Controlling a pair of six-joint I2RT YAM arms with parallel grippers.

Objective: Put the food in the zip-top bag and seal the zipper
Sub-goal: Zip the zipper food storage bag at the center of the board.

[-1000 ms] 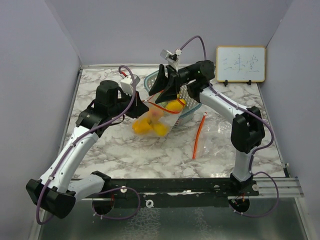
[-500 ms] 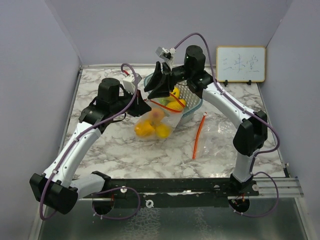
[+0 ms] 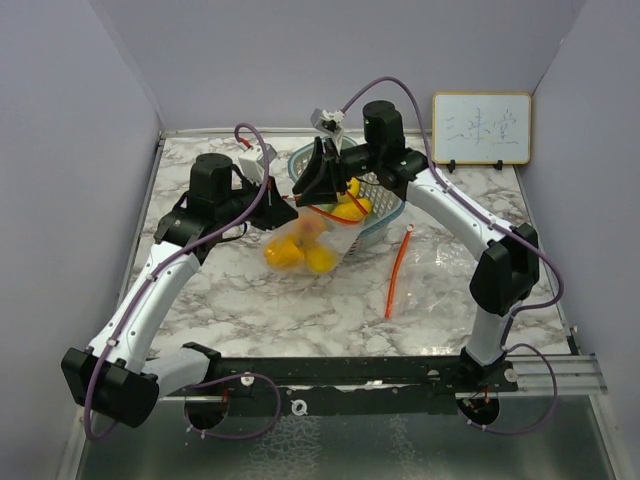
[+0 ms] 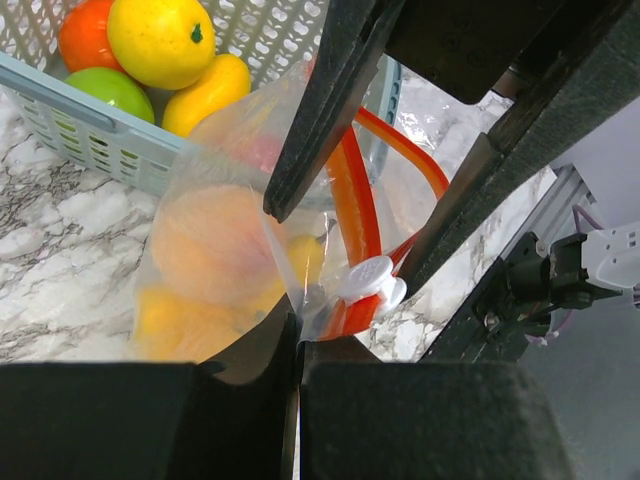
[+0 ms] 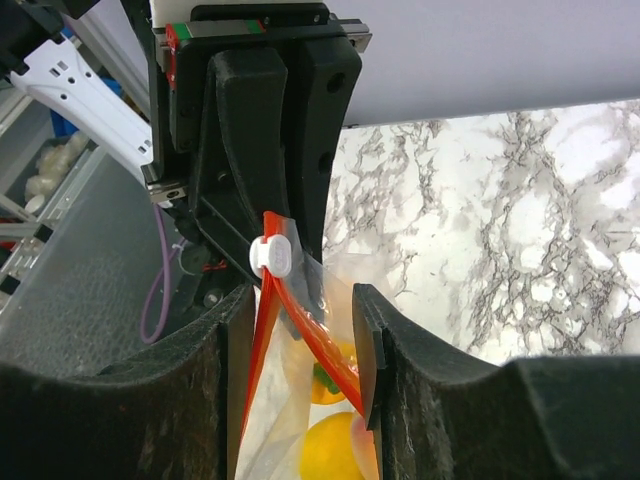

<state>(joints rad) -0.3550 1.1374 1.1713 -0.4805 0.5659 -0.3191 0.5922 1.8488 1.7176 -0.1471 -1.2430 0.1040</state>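
Since the earlier frame the right arm [image 3: 450,215] has been swung back toward 12 o'clock, and the zip-top bag [image 3: 335,240] carried slightly toward 9 o'clock. On the worktop [image 3: 250,300] some food [image 4: 160,40] is left in the basket [image 3: 385,215]. The rest is held in the bag, at the basket's 7 o'clock. The slider [image 4: 368,278] corner is pinched by the fingers of the left gripper [image 3: 280,213], apparently to keep the mouth raised. The fingers of the right gripper [image 3: 314,190] are spread astride the zipper [image 4: 352,190]. Its long axis is judged to run 9 to 3 o'clock, with the mouth upward.

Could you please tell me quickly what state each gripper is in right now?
Left gripper: shut on a corner of the zip-top bag.
Right gripper: open, straddling the orange zipper.
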